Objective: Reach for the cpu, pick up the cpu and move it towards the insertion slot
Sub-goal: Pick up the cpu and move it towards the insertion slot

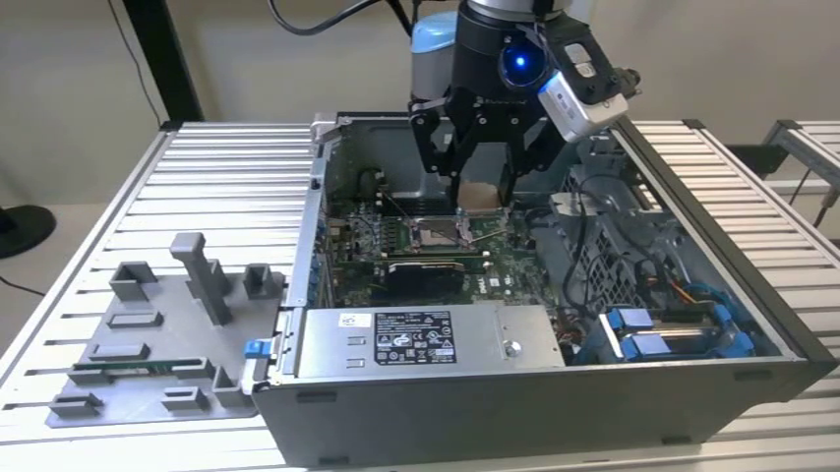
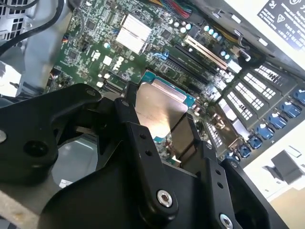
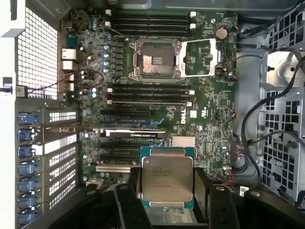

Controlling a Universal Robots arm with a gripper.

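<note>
The gripper point(image 3: 167, 210) squeezes the cpu point(image 3: 167, 178) between its black fingers point(image 3: 127, 202). Past it, on the green board point(image 3: 209, 119), waits the open insertion slot point(image 3: 155, 60). The computer case point(image 1: 525, 393) sits on a ridged metal table point(image 1: 197, 187), with a grey fixture point(image 1: 157, 344) beside it.

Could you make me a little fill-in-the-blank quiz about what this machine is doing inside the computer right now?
1. The claw is shut on the ____.
2. The cpu is held ____ the motherboard, not seated in it.
3. The insertion slot stands ____, its frame flipped to one side.
4. On the grey fixture beside the computer case lies a long green ____ stick.

Answers: cpu; above; open; memory
</note>
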